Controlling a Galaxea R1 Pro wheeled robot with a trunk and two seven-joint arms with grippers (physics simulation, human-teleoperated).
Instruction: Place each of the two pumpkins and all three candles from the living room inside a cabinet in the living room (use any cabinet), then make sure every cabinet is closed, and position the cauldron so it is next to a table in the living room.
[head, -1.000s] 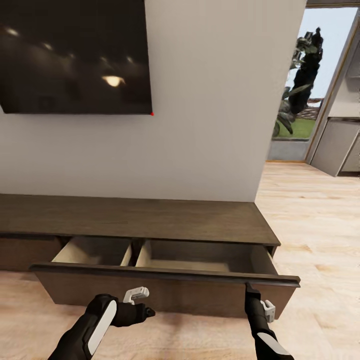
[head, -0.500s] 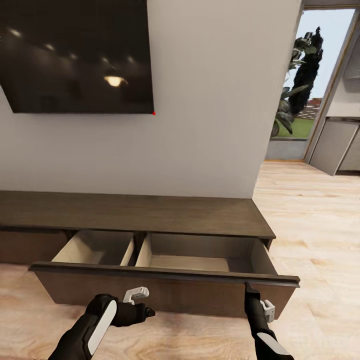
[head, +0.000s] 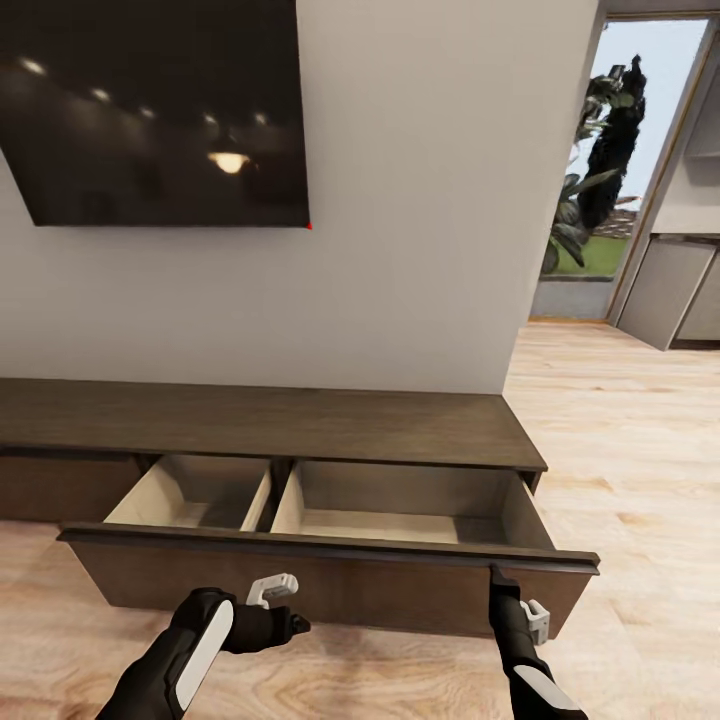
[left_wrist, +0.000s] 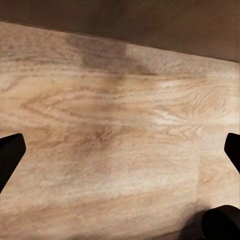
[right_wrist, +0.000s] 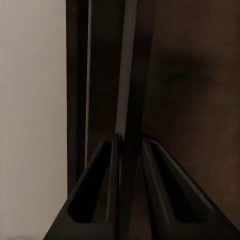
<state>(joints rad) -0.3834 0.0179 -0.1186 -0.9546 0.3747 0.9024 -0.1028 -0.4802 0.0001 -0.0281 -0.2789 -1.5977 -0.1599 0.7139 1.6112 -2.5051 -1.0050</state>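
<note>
Nearest, the left gripper (head: 272, 588) hung low over the floor (head: 620, 480) in front of the drawer front (head: 330, 580), touching nothing; in its wrist view the two fingertips (left_wrist: 11, 155) sat wide apart over bare floorboards, so it was spread and empty. The right gripper (head: 497, 578) stood at the top edge of the drawer front toward its right end; in the right wrist view its fingers (right_wrist: 100, 195) were pressed on either side of the thin dark panel edge, so it was pinching the drawer front.

Behind the front, the drawer (head: 400, 510) of the cabinet (head: 280, 425) stood pulled well out. Two pale compartments were visible, split by a divider; both looked empty as far as the head view reached. The cabinet's top was bare. Beyond it were the wall and a dark screen (head: 160, 110), and a doorway to the right.

Progress, as a judgement: only the opening step looked done. No pumpkin or candle lay in the drawer, and no pumpkin, candle, cauldron or table was in view, so I could not place them. Left to do: fetch and stow five items, close the drawer, set the cauldron beside the table.
</note>
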